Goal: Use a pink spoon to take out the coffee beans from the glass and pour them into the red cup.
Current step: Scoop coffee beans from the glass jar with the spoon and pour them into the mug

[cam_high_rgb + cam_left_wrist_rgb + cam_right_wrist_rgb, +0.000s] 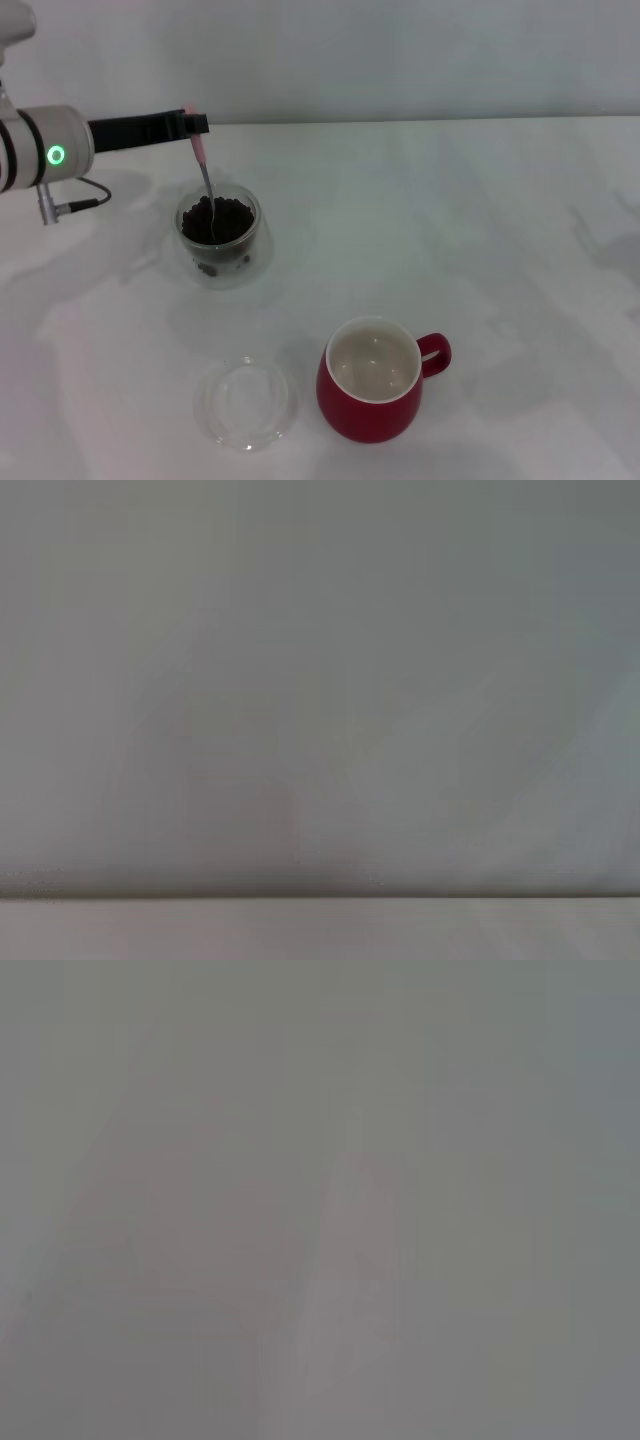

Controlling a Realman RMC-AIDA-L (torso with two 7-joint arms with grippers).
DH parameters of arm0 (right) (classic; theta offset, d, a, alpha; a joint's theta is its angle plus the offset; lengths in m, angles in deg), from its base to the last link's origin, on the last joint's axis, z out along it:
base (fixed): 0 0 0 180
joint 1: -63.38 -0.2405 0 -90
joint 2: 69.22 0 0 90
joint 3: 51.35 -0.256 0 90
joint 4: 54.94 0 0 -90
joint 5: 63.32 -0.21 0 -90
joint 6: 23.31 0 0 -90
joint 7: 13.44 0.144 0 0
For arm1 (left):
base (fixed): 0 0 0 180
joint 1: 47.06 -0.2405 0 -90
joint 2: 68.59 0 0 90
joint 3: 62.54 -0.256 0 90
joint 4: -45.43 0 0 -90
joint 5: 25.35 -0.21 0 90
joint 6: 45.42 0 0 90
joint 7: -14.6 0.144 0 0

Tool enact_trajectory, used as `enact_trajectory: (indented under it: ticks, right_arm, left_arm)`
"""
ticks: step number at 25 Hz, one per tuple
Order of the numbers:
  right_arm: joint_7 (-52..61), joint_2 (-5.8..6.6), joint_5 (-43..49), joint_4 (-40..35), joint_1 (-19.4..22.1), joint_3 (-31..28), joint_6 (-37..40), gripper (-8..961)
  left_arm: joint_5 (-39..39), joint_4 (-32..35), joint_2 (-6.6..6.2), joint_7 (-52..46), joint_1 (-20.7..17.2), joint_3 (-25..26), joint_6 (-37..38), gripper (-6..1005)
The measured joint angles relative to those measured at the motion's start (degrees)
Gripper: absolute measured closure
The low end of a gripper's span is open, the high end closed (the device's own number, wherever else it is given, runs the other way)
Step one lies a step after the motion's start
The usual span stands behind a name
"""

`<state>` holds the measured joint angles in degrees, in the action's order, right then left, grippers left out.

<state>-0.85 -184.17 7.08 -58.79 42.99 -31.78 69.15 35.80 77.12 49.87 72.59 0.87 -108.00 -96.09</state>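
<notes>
In the head view my left gripper (pixel 196 124) reaches in from the left and is shut on the pale pink handle of the pink spoon (pixel 203 165). The spoon hangs nearly upright, its metal bowl down among the coffee beans (pixel 222 219) in the glass (pixel 220 240). The glass stands at the left middle of the table. The red cup (pixel 375 392), cream inside and with no beans in it, stands at the front centre, its handle to the right. The right gripper is out of view. Both wrist views show only plain grey.
A flat clear round dish (pixel 246 403) lies just left of the red cup. The white table (pixel 500 230) runs back to a grey wall.
</notes>
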Motion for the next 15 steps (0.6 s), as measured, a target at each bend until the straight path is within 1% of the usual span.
enact_trajectory:
  ticks: [5, 8, 15]
  right_arm:
    - [-0.1, 0.0, 0.0, 0.0, 0.0, -0.1, -0.6, 267]
    - [-0.1, 0.0, 0.0, 0.0, -0.1, -0.1, -1.1, 267]
    - [-0.1, 0.0, 0.0, 0.0, -0.2, -0.2, -1.2, 267]
  left_arm:
    - [1.5, -0.1, 0.23, -2.5, -1.7, 0.1, 0.1, 867]
    - [4.6, -0.7, 0.2, -3.1, -3.3, 0.1, 0.0, 867]
    - [11.6, -0.9, 0.04, -4.1, -8.5, 0.0, -0.7, 867]
